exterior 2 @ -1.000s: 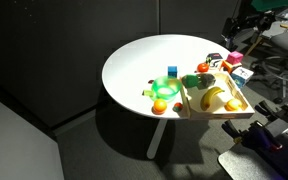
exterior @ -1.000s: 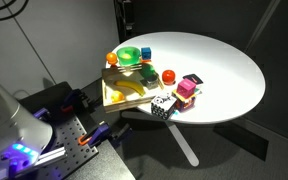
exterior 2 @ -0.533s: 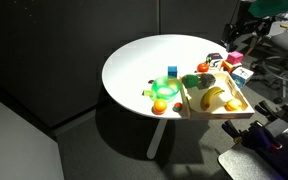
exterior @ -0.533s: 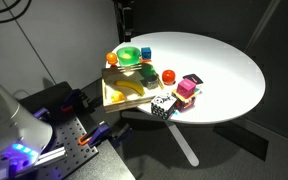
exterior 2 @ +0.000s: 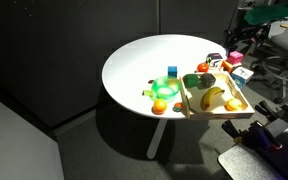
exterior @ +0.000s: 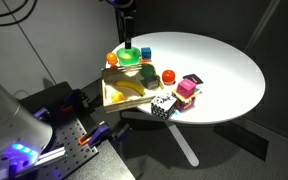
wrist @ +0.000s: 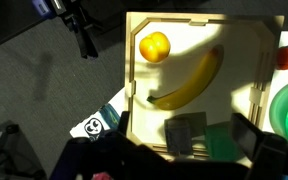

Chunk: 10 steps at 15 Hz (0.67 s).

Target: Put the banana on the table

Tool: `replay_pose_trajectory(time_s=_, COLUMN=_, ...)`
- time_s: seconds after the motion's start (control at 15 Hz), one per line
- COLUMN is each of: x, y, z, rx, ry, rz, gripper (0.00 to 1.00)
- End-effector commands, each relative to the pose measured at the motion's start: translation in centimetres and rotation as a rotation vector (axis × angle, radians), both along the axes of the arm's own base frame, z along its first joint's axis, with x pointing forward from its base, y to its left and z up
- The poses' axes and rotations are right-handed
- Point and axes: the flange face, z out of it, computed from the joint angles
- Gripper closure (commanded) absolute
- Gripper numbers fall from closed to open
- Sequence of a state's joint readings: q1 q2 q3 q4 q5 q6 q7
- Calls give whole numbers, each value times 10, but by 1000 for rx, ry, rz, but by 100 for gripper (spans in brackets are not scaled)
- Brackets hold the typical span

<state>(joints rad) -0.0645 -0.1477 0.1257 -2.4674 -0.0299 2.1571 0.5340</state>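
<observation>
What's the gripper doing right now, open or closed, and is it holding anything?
Gripper: open, holding nothing. The banana lies in the wooden tray.

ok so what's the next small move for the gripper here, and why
Probably a short descent toward the banana. It lies in the wooden tray beside an orange fruit, not yet on the table. The gripper hovers above the tray holding nothing, its fingers apparently apart, so coming down over the banana's middle seems the sensible step before closing.
</observation>
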Motion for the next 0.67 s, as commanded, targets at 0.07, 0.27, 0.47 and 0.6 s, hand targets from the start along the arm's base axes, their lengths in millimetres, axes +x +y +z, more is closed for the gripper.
replay_pose_trajectory(time_s=0.07, x=2, y=-3, z=-7, rx=5, ry=-33, rz=-80, gripper=0)
replay_pose_trajectory(time_s=0.27, x=3, y=-4, z=-14, rx=9, ry=-43, rz=-131, gripper=0)
replay_pose_trajectory(time_s=0.47, x=3, y=-3, z=-24, rx=5, ry=-44, rz=-149, gripper=0)
replay_pose_trajectory(time_s=0.6, x=6, y=-1, z=-32, rx=9, ry=-47, rz=-138, gripper=0)
